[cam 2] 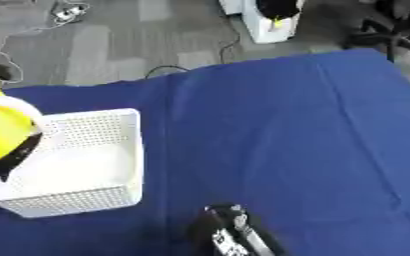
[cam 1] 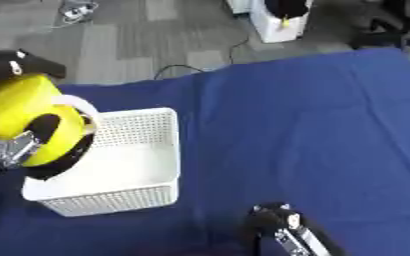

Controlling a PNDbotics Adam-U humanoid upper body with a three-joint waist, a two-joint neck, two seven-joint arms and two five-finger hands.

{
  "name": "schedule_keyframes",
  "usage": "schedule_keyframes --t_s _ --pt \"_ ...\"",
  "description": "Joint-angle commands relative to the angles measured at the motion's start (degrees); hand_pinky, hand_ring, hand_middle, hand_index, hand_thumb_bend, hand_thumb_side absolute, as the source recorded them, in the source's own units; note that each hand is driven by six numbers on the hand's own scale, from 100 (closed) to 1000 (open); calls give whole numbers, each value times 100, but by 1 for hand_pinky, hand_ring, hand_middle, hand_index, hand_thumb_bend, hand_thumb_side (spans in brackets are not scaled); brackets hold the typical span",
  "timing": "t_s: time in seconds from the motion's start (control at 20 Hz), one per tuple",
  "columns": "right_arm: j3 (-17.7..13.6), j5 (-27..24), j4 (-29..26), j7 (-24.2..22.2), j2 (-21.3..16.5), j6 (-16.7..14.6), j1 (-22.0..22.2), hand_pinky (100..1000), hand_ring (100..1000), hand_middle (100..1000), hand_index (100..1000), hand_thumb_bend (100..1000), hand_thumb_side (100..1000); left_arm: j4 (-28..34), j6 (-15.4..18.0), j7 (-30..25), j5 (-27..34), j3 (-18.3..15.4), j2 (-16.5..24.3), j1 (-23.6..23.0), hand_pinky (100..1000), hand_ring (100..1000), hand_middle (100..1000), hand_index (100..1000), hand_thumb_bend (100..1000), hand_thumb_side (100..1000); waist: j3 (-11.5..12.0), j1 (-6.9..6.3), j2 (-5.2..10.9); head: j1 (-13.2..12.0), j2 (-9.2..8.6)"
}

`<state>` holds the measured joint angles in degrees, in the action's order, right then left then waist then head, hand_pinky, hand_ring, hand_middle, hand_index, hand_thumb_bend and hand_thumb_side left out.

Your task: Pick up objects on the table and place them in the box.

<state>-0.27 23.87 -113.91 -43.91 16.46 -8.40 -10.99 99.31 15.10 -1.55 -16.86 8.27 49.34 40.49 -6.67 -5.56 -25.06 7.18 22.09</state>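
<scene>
Your left hand is up at nine o'clock, fingers curled round a big yellow object with a white handle-like loop and a black underside. You've got it hanging over the far-left corner of the white perforated box, and that looks deliberate: held there, it should drop inside the walls rather than clip the rim. I can't tell whether the object touches the box edge or just hovers above it. The box floor that shows looks bare, so by my read this is the placing step, release not yet done.

Your right hand sits low at six o'clock, dark and idle; whether its fingers are spread or curled, I can't tell.

Moving outward, the blue cloth covers the table from the box out to three o'clock, lightly creased, and I see nothing else lying on it. Past it at twelve o'clock there's grey carpet tile, a black cable trailing to the table's edge, and a white stand.
</scene>
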Motion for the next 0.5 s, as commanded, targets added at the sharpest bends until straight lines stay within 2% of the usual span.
schedule_keyframes --t_s 0.05,0.4,0.5 --pt "14 103 -68 -16 136 37 -108 325 427 448 609 100 1000 -112 70 36 -168 -18 102 134 573 610 732 877 168 779 -27 -9 48 -64 -15" --pt "21 250 -68 -53 207 57 -256 326 427 449 609 100 1000 -385 252 47 -636 39 91 233 738 676 777 914 119 884 -108 -47 -123 -102 3" --pt "25 268 -68 -58 213 56 -276 326 427 449 609 100 1000 -475 319 68 -763 55 80 263 820 709 804 937 133 906 -119 -54 -147 -108 4"
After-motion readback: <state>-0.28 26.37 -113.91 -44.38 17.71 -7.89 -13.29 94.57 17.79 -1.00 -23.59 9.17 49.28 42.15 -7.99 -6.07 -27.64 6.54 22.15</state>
